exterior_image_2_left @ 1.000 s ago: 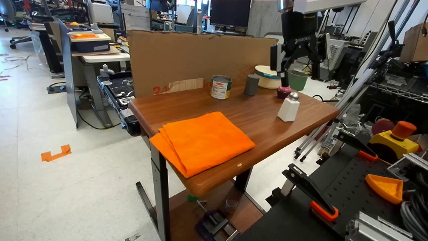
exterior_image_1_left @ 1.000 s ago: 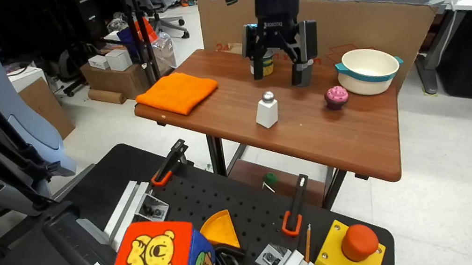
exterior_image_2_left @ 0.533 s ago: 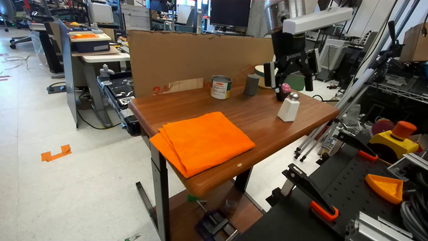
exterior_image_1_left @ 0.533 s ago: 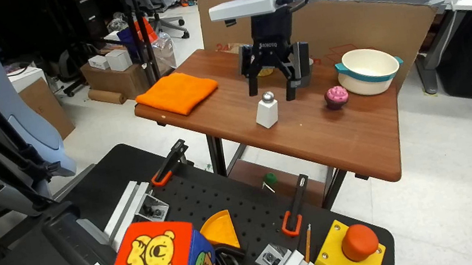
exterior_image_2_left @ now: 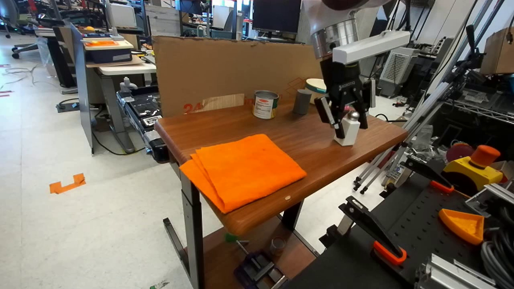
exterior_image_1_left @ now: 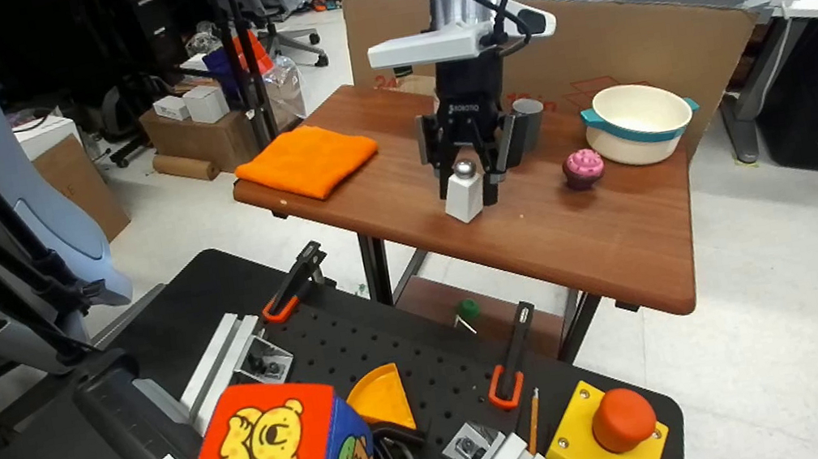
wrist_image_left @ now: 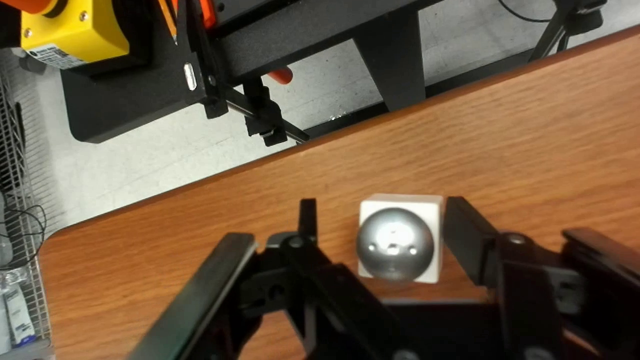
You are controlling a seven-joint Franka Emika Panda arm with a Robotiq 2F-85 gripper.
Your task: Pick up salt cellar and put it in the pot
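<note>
The salt cellar (exterior_image_1_left: 463,203) is a white, tapered shaker with a silver domed top, upright near the table's front edge. My gripper (wrist_image_left: 384,225) is lowered over it, one finger on each side. In the wrist view, the right finger (wrist_image_left: 467,235) is right beside the cellar, perhaps touching; a clear gap separates the left finger (wrist_image_left: 308,217) from it. The jaws stand partly open, not closed on the cellar (exterior_image_2_left: 348,132). The pot (exterior_image_1_left: 630,148), cream with a teal band and handles, sits at the table's far right corner. In an exterior view the arm partly covers the pot (exterior_image_2_left: 315,96).
A pink-topped cupcake (exterior_image_1_left: 582,169) stands between cellar and pot. Behind the gripper are a grey cup (exterior_image_2_left: 302,102) and a labelled can (exterior_image_2_left: 265,105). A folded orange cloth (exterior_image_1_left: 308,161) lies at one end. Upright cardboard (exterior_image_2_left: 241,64) borders the back.
My gripper has come down and forward onto the salt cellar, its fingers now on both sides. The jaws have narrowed. The cellar stands in practically the same place.
</note>
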